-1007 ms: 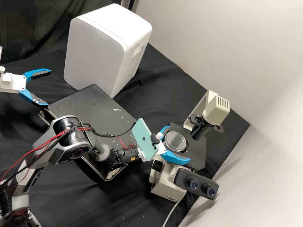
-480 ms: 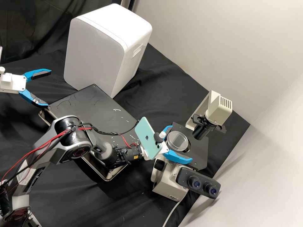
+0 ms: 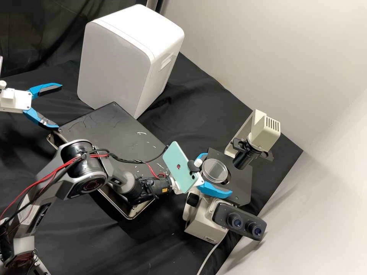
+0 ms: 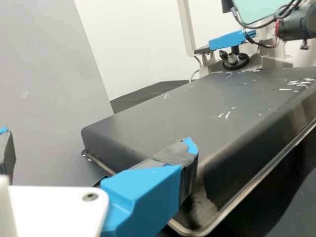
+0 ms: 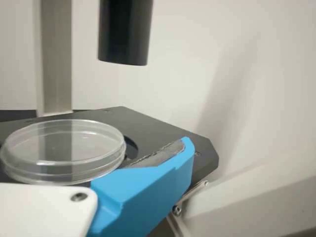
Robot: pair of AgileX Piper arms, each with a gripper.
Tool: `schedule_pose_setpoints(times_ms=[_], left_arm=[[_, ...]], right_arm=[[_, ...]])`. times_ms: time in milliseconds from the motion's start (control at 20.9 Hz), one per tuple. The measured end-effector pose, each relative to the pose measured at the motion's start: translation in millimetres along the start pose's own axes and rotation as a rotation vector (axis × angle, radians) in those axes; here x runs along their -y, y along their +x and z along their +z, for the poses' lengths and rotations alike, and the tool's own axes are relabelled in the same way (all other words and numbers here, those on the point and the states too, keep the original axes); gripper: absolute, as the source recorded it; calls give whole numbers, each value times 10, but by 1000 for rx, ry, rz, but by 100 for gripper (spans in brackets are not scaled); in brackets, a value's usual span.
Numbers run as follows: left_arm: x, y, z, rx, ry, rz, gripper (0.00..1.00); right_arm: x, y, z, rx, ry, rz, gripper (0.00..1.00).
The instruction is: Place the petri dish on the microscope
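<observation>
Now the petri dish lies flat on the microscope stage between the released, spread fingers of the right gripper; the left gripper, fingers likewise apart, hangs beside the black tray.

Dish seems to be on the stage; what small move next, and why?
Probably draw the open right gripper back from the dish and stage: the petri dish already lies flat on the microscope stage, and it is no longer gripped.
</observation>
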Motion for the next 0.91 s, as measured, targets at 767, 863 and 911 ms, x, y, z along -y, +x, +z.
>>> schedule_pose_setpoints(times_ms=[767,863,911], left_arm=[[0,0,0,0,0,0,100],[0,0,2,-1,-1,0,100],[0,0,5,0,-2,0,100]], right_arm=[[39,-335,-83,-39,57,-62,100],[10,-303,-115,-50,59,-50,100],[-11,-279,-138,-58,60,-42,100]])
